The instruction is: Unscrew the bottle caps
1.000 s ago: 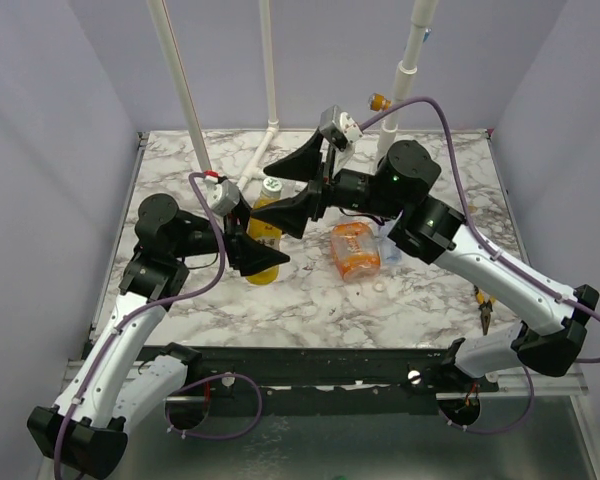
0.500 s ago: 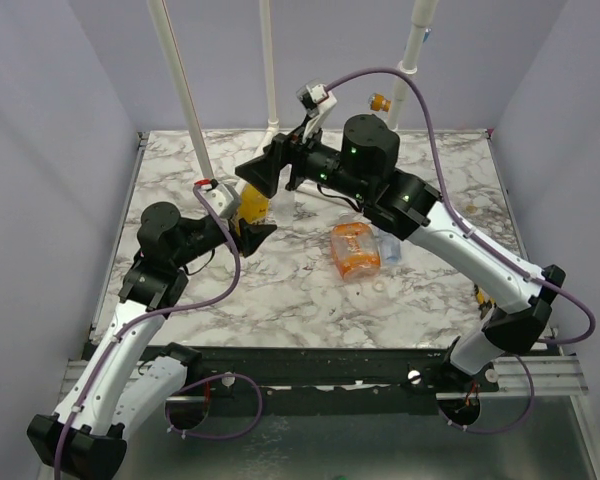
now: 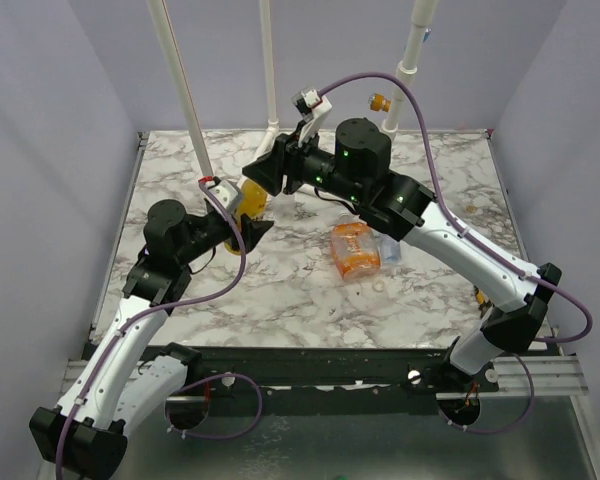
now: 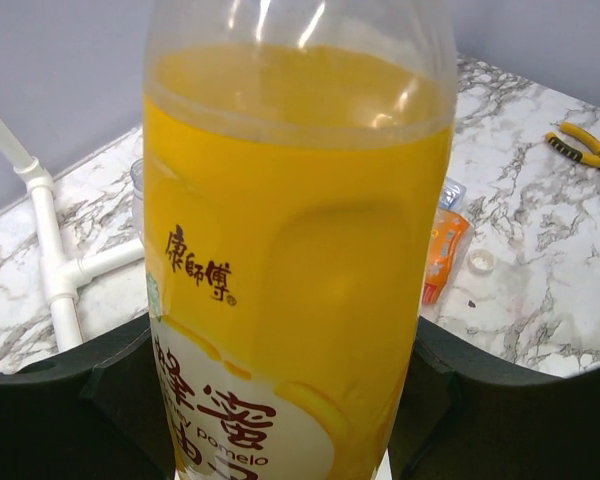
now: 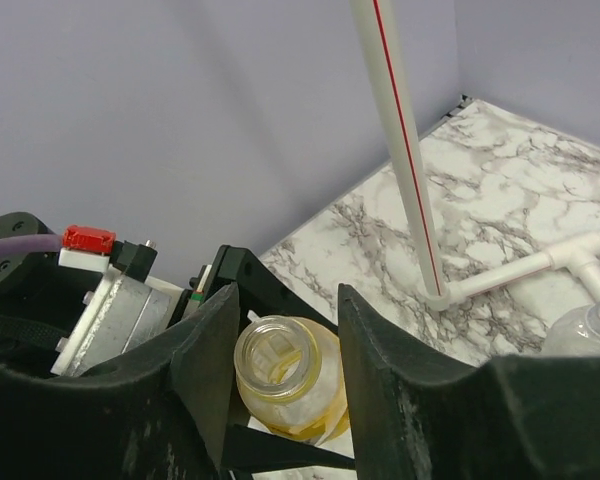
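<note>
The slender yellow-orange bottle (image 3: 250,203) stands upright left of centre, and my left gripper (image 3: 248,228) is shut on its body. Its yellow body and label (image 4: 300,250) fill the left wrist view, between the two black fingers (image 4: 60,400). My right gripper (image 3: 263,176) comes in from the right over the bottle's top. From the right wrist I see the pale translucent bottle cap (image 5: 278,358) between the jaws of my right gripper (image 5: 285,335), which is still closing on it. The left finger is close to it and the right finger sits close to it too.
A squat orange bottle (image 3: 355,250) lies mid-table beside a clear bottle (image 3: 390,248), with a loose white cap (image 3: 381,286) in front. Yellow-handled pliers (image 3: 483,300) lie at the right edge. White pipe frame (image 3: 270,130) with a yellow knob (image 3: 380,101) stands at the back.
My right gripper swung left over the yellow-orange bottle and went from wide open to partly closed round its cap. The left gripper kept its hold and carried the bottle back a little.
</note>
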Motion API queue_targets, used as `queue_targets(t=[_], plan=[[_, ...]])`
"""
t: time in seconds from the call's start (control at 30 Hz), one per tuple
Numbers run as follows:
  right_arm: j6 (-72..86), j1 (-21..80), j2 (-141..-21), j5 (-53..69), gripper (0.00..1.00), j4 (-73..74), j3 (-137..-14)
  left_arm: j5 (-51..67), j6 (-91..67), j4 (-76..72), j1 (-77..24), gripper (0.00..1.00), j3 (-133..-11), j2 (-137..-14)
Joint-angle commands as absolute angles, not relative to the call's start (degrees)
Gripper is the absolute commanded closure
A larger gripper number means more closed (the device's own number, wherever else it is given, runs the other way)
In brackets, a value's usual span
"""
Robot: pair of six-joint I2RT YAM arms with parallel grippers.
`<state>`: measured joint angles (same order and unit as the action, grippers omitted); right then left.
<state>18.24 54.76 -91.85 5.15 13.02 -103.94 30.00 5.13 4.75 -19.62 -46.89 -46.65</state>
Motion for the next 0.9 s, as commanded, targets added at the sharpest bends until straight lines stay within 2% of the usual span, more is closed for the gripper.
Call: queue_targets(t=[0.0, 0.07, 0.27, 0.47, 0.5, 0.53, 0.63, 0.67, 0.7, 0.87], plan=[[17.95, 55.02, -90.61, 3.80, 0.56, 13.18, -102.60, 28.47, 3.79, 4.48, -19.51, 1.00, -47.45, -47.44], [17.80, 55.05, -90.32, 3.78, 0.61, 12.88, -101.84, 29.19, 3.35, 4.48, -19.51, 1.00, -47.56, -47.64], [17.42, 55.02, -88.19, 4.08, 0.62, 11.54, -98.63, 34.13, 3.93, 4.39, -19.51, 1.00, -46.58, -46.35], [18.00, 55.03, -85.53, 5.51, 0.72, 10.72, -93.81, 33.99, 4.05, 4.22, -19.51, 1.00, -46.49, -46.02], [18.09, 55.02, -85.23, 5.54, 0.76, 10.61, -93.09, 34.01, 3.81, 4.22, -19.53, 1.00, -46.57, -46.05], [18.19, 55.02, -84.93, 5.62, 0.83, 10.53, -92.16, 34.09, 3.47, 4.15, -19.52, 0.90, -46.70, -46.13], [17.89, 55.06, -83.78, 3.67, 0.96, 10.26, -89.81, 34.82, 2.38, 4.28, -19.51, 0.23, -46.64, -45.97], [17.61, 55.02, -83.22, 2.80, 0.97, 10.29, -89.15, 35.09, 2.34, 4.60, -19.51, 0.10, -46.59, -45.81], [17.14, 55.02, -82.81, 1.76, 0.97, 10.21, -88.25, 35.24, 2.45, 4.94, -19.51, 0.01, -46.52, -45.64], [13.18, 55.02, -80.98, -3.79, 0.99, 9.73, -84.64, 32.80, 2.29, 7.65, -19.52, 0.01, -46.42, -44.87]])
